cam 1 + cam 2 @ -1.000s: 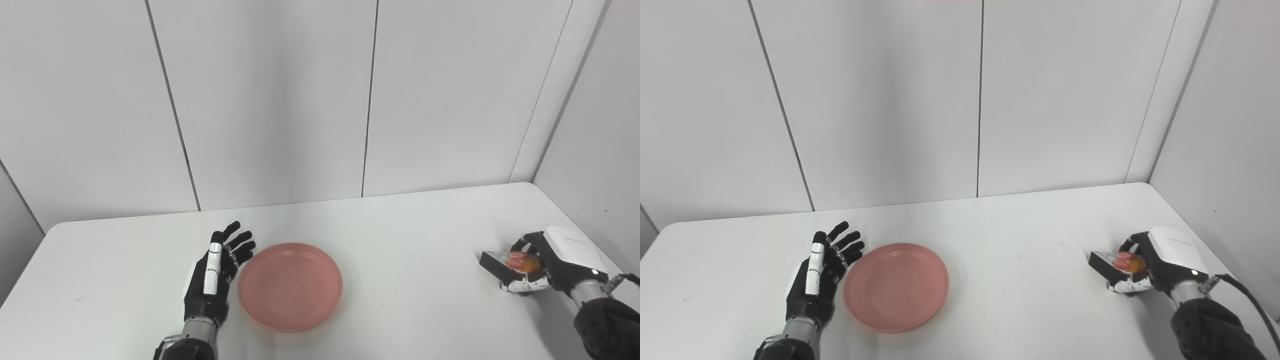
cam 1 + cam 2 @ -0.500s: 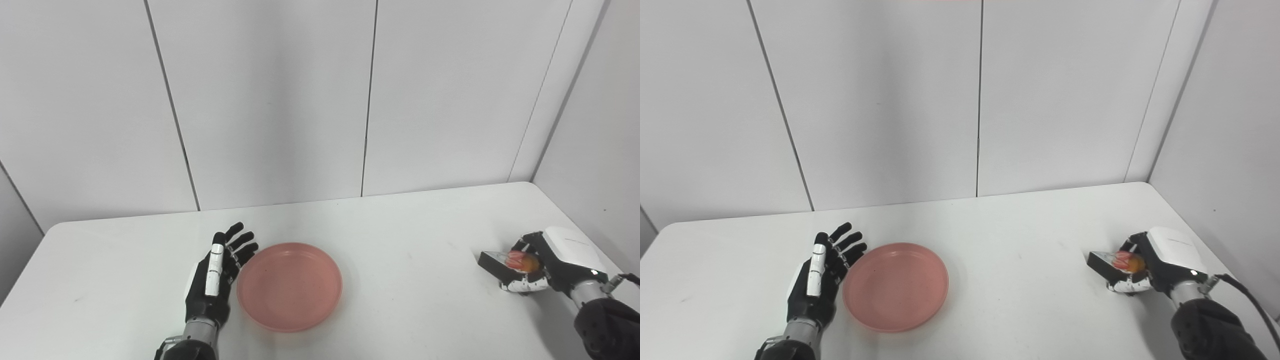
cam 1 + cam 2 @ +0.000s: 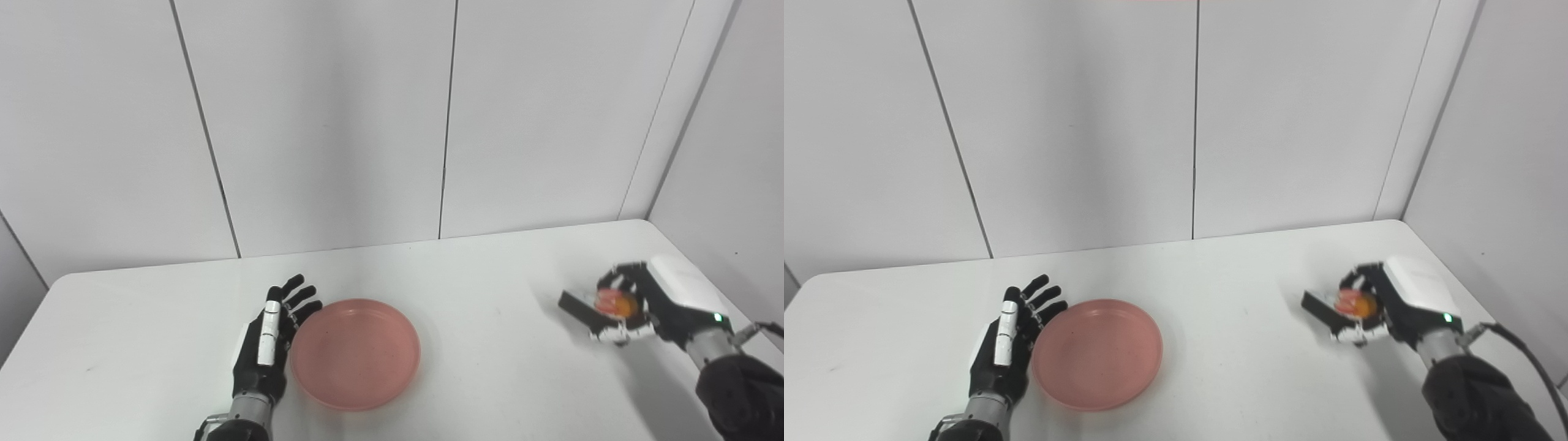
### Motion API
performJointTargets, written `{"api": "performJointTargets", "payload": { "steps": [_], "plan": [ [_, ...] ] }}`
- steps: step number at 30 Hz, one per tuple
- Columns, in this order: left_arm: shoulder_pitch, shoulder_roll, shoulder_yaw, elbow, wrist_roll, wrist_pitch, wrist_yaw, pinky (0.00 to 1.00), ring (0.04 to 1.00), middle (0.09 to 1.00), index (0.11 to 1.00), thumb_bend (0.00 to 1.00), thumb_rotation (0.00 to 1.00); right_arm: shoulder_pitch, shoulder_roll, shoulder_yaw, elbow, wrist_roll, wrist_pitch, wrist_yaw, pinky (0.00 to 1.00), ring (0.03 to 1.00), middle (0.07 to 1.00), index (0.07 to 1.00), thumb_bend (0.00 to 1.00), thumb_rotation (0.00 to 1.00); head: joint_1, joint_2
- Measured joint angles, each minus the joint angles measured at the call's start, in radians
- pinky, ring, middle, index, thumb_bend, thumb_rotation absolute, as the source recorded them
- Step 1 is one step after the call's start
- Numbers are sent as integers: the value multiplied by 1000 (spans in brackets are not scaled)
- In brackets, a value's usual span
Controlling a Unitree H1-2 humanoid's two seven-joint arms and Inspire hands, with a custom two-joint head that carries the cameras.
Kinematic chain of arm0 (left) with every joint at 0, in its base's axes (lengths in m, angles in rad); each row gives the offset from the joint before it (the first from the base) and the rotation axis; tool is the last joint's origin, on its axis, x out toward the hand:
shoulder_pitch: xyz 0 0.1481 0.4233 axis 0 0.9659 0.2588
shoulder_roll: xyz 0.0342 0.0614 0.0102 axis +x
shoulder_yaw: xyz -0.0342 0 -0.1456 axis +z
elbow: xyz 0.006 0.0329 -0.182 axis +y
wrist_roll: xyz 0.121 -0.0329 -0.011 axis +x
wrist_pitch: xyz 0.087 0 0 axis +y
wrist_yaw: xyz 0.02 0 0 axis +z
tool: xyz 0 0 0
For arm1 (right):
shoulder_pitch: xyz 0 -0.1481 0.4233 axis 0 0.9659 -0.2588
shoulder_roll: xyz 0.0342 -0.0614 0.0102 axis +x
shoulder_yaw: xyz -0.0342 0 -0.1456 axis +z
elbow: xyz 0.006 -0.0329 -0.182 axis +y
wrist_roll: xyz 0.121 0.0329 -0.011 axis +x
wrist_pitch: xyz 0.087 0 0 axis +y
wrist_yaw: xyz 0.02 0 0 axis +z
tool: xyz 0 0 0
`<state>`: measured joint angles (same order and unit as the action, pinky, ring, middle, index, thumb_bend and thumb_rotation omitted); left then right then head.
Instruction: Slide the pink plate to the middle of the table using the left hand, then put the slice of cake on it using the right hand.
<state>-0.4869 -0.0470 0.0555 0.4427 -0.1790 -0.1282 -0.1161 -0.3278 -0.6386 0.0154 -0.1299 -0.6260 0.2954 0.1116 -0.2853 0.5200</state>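
The pink plate (image 3: 356, 354) lies flat on the white table (image 3: 478, 288), a little left of its middle. My left hand (image 3: 267, 346) stands open on edge against the plate's left rim, fingers stretched forward. At the right side my right hand (image 3: 658, 303) is shut on the slice of cake (image 3: 589, 308), a dark wedge with red and orange fruit on top. The slice is lifted off the table, its dark tip pointing left toward the plate.
Pale wall panels (image 3: 331, 122) close off the table's far edge and its right side. The right wall (image 3: 729, 184) stands close to my right arm. A cable (image 3: 1519, 355) trails from the right forearm.
My right hand has lifted the slice of cake off the table and carried it a little left. The left hand and the plate have barely moved.
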Motion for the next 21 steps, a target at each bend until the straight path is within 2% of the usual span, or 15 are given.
{"api": "performJointTargets", "payload": {
  "steps": [6, 9, 11, 15, 21],
  "plan": [
    [6, -14, -14, -15, 14, 10, 18, 787, 732, 782, 796, 695, 913, -74, 29, -1, -83, 20, -20, 5, 263, 329, 426, 527, 521, 0, 47, -2],
    [9, -15, -21, -17, 28, 10, 31, 785, 735, 785, 798, 695, 918, -103, 45, 15, -119, 23, -23, 35, 236, 300, 464, 495, 525, 0, 71, -3],
    [11, -19, -23, -19, 31, 10, 37, 790, 741, 793, 802, 686, 915, -124, 63, 35, -133, 21, -23, 48, 251, 314, 429, 524, 520, 0, 84, -6],
    [11, -42, -28, -20, 44, 10, 56, 793, 733, 790, 810, 673, 921, -168, 109, 81, -131, 16, -23, 77, 299, 360, 432, 528, 520, 0, 118, -11],
    [13, -57, -45, -22, 66, 10, 73, 799, 741, 792, 825, 678, 930, -218, 165, 146, -66, 1, -69, 81, 287, 346, 425, 526, 520, 0, 169, -12]
  ]
}}
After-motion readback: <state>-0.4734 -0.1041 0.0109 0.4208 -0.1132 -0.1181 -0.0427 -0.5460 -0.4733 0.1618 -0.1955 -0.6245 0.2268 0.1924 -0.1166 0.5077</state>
